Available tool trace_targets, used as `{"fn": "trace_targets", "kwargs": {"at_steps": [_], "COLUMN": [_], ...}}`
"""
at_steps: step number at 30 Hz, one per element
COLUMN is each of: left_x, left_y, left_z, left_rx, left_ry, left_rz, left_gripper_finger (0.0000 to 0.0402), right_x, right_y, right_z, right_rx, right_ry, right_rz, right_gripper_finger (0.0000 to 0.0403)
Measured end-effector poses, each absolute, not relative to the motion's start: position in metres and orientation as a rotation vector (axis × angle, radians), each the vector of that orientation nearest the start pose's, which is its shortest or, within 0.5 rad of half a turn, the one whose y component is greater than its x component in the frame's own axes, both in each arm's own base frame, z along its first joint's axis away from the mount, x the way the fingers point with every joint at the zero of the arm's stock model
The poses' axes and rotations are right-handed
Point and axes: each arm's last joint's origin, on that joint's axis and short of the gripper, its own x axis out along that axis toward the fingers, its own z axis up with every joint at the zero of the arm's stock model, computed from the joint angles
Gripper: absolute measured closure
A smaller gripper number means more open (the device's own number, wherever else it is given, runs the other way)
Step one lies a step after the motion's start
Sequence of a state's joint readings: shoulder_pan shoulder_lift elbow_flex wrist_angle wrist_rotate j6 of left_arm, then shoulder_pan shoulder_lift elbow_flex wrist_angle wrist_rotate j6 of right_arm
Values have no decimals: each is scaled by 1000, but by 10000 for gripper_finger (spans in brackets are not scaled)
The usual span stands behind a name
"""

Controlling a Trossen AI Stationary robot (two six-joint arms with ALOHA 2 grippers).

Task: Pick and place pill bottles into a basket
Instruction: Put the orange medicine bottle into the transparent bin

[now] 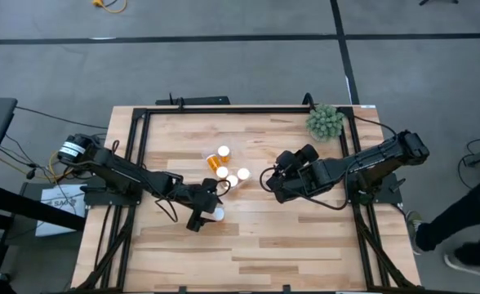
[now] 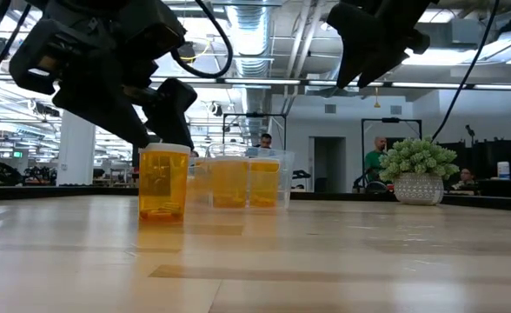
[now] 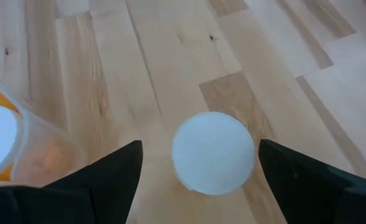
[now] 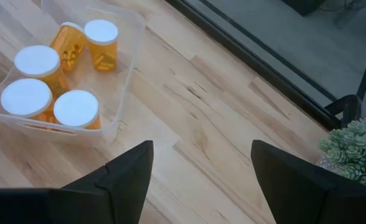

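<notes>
A green plant ball (image 1: 325, 122) is noted at the table's (image 1: 305, 245) far right corner, well clear of the work. The left gripper (image 3: 198, 163) is held directly over a lone pill bottle (image 3: 213, 152), fingers spread wide on either side of its white cap, not touching. That bottle is seen upright, orange-bodied (image 2: 163, 182), just beside the basket (image 4: 124, 74). Five bottles are counted inside the basket, one tipped over. The right gripper (image 4: 201, 163) hangs near the basket, fingers apart, nothing held.
</notes>
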State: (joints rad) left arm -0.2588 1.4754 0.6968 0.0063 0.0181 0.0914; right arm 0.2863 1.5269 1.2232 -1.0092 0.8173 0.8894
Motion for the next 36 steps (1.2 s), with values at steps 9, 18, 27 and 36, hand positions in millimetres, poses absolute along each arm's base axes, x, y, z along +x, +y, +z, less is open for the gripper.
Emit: {"fn": "trace_targets", "kwargs": {"at_steps": [9, 18, 27, 36], "left_x": [279, 284, 284, 285], "left_y": [-75, -68, -63, -63], "left_z": [160, 153, 150, 150], "left_rx": [162, 128, 56, 54], "left_ry": [767, 775, 809, 802], "left_rz": [-332, -354, -362, -374], "left_gripper_finger": [90, 90, 102, 155], "right_x": [277, 277, 277, 277], "right_y": [59, 59, 59, 59], "right_z": [267, 267, 267, 267], "right_rx": [79, 80, 80, 80], "right_ry": [808, 808, 808, 808], "right_rz": [-871, -871, -871, -871], "right_gripper_finger": [138, 138, 138, 138]}}
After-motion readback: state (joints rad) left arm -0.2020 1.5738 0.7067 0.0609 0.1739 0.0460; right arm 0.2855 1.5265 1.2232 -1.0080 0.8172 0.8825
